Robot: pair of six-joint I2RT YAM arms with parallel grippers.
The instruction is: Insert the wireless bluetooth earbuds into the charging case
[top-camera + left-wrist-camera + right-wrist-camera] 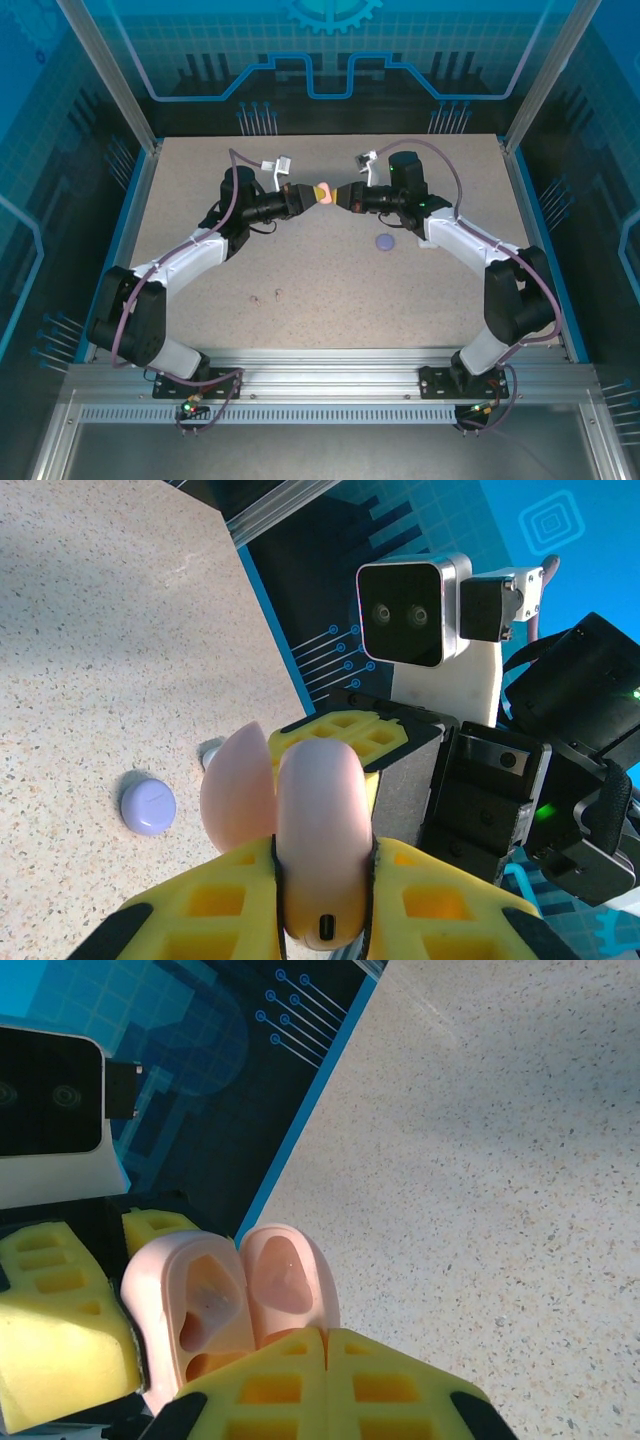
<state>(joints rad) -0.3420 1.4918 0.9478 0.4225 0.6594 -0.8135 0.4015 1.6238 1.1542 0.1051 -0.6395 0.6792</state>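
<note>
1. Two tiny earbuds [277, 292] lie near each other on the speckled table [200, 200], well apart from the case.
2. Left gripper [322, 885] is clamped around the pink charging case [320, 810], held aloft with its lid open.
3. Right gripper [325, 1355] has its jaws pressed together at the lid's edge.
4. A purple case [385, 241] rests on the table.

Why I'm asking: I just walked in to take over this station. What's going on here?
The two arms hold a pink charging case between them above the table. The left pincer grips its body, and the right pincer is shut on its open lid. The sockets look empty, so no earbud is in yet. A purple case lies on the table near the right arm. Two tiny pinkish bits, perhaps earbuds, lie nearer the left arm.
</note>
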